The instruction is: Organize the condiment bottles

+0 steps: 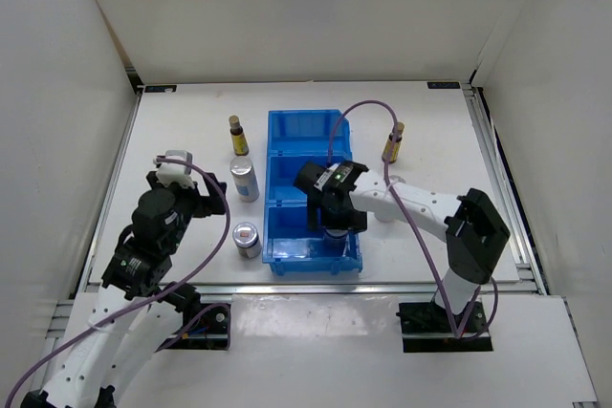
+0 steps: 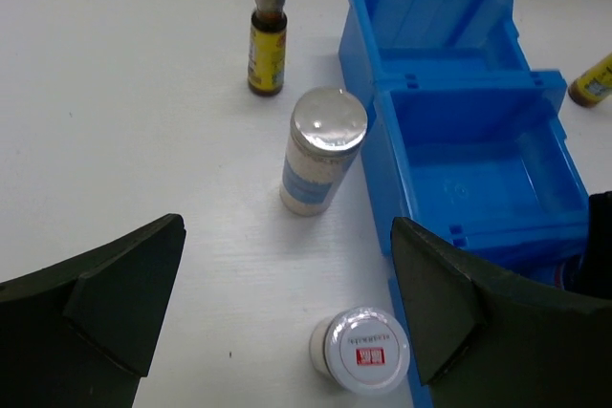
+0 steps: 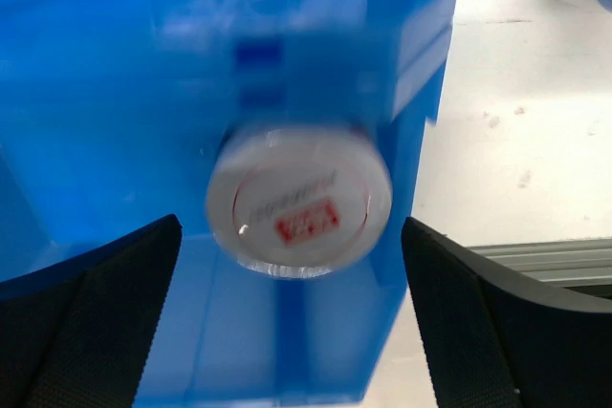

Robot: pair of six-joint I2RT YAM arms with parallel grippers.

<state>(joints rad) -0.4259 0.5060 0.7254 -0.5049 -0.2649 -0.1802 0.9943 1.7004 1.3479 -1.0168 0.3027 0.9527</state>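
Note:
A short silver jar with a red-marked lid (image 3: 298, 203) sits blurred in the near compartment of the blue bin (image 3: 96, 93). My right gripper (image 3: 292, 236) hangs open right over it, with a gap between each finger and the jar. In the top view that gripper (image 1: 335, 226) covers the jar. My left gripper (image 2: 287, 265) is open above the table left of the bin (image 2: 440, 83), holding nothing. To its right stands a second red-marked jar (image 2: 361, 351). Farther off are a white-blue cylinder (image 2: 320, 150) and an amber bottle (image 2: 268, 33). Another amber bottle (image 1: 393, 142) stands right of the bin (image 1: 306, 126).
The bin's middle and far compartments hold nothing. The second jar (image 1: 248, 239) and the cylinder (image 1: 245, 180) stand close to the bin's left wall. The table's near edge with its metal rail (image 3: 545, 255) runs just past the bin. White walls enclose the table.

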